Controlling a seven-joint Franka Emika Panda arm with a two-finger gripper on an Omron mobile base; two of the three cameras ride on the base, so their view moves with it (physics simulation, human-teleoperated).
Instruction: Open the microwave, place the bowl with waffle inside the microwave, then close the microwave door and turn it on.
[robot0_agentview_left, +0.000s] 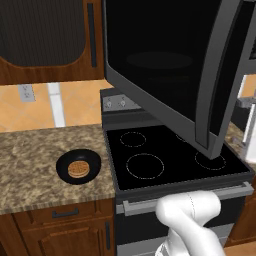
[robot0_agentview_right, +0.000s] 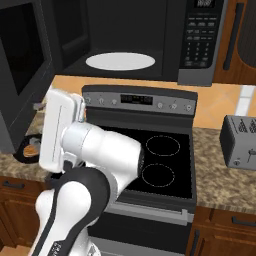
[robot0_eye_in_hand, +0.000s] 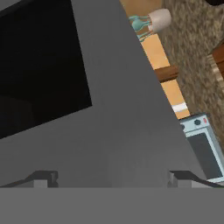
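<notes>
The microwave (robot0_agentview_right: 125, 35) hangs above the stove with its cavity showing a white turntable (robot0_agentview_right: 120, 61) and a button panel (robot0_agentview_right: 200, 37) at the right. The microwave door (robot0_agentview_left: 165, 65) stands swung wide out over the stove, its bar handle (robot0_agentview_left: 212, 75) at the free edge. On the granite counter left of the stove sits the black bowl (robot0_agentview_left: 78, 166) holding the waffle (robot0_agentview_left: 78, 169). In the hand view my gripper (robot0_eye_in_hand: 113, 179) is open, fingertips wide apart, close against the door's grey frame (robot0_eye_in_hand: 118, 131), holding nothing.
The black stove (robot0_agentview_left: 170, 155) with its knob panel lies below the door. A silver toaster (robot0_agentview_right: 241, 142) stands on the counter right of the stove. Wooden cabinets (robot0_agentview_left: 45, 35) hang at the upper left. My white arm (robot0_agentview_right: 95, 150) fills the space in front of the stove.
</notes>
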